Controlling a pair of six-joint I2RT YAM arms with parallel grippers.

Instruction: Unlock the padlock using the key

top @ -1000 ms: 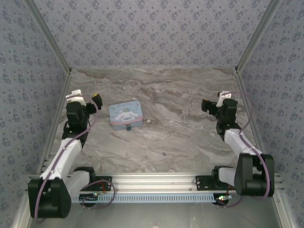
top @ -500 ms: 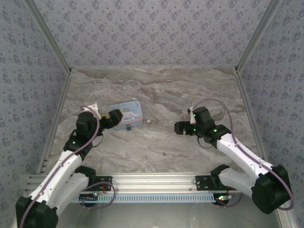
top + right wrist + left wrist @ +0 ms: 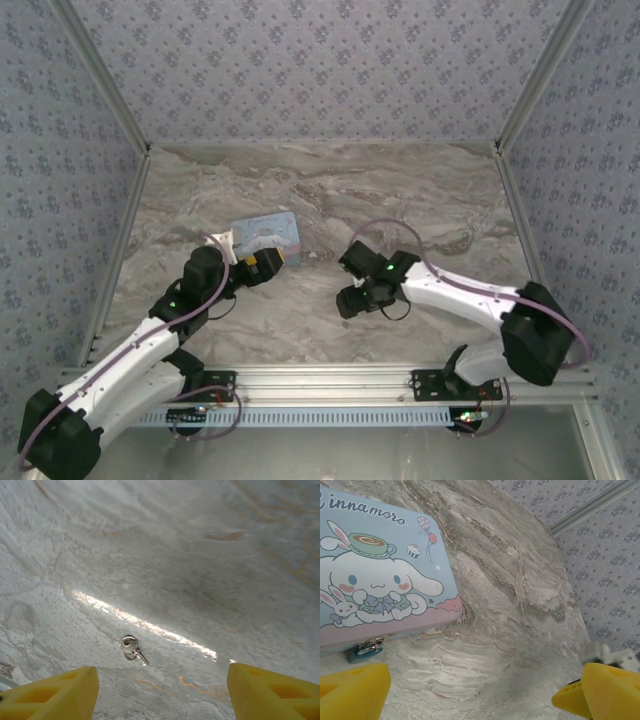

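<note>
Both arms have swung inward from the side walls toward mid-table. Left gripper point(image 3: 266, 264): jaws spread wide, nothing held, poised just in front of the pastel-blue Cinnamoroll tin point(image 3: 380, 575). Padlock point(image 3: 363, 653): small teal block, hanging at the tin's silver front latch, close to the left yellow finger. Right gripper point(image 3: 160, 690): yellow fingers point(image 3: 50, 695) well apart, empty, lowered over the marble-patterned tabletop point(image 3: 420, 210) to the right of the tin. Key point(image 3: 131, 647): small silver key, lying flat on the tabletop just ahead of those fingers, untouched.
</note>
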